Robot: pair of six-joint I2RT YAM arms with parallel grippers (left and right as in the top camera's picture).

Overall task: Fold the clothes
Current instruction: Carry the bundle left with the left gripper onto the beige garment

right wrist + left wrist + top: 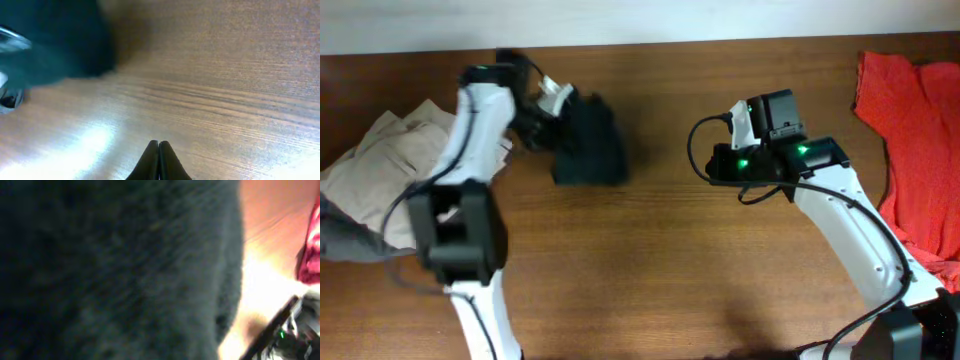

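The left hand holds the upper left edge of a black T-shirt above the back of the wooden bench. In the overhead view its fingers are lost against the dark cloth. The left wrist camera shows little but blurred black fabric close to the lens, and the hand is clenched on the shirt. The T-shirt hangs from the left hand, left of the bench's centre, with bare wood in front of it and to its right.

The right hand hovers over bare wood to the right of the shirt and well apart from it. Its two fingertips are pressed together with nothing between them. Its wrist camera catches the shirt's dark edge in the upper left corner. Green lights glow on the right arm.

Beige trousers lie crumpled at the bench's left edge, just behind the left arm, with a strip of grey cloth at their near side. A bright red garment is spread along the far right edge, well apart from the shirt.
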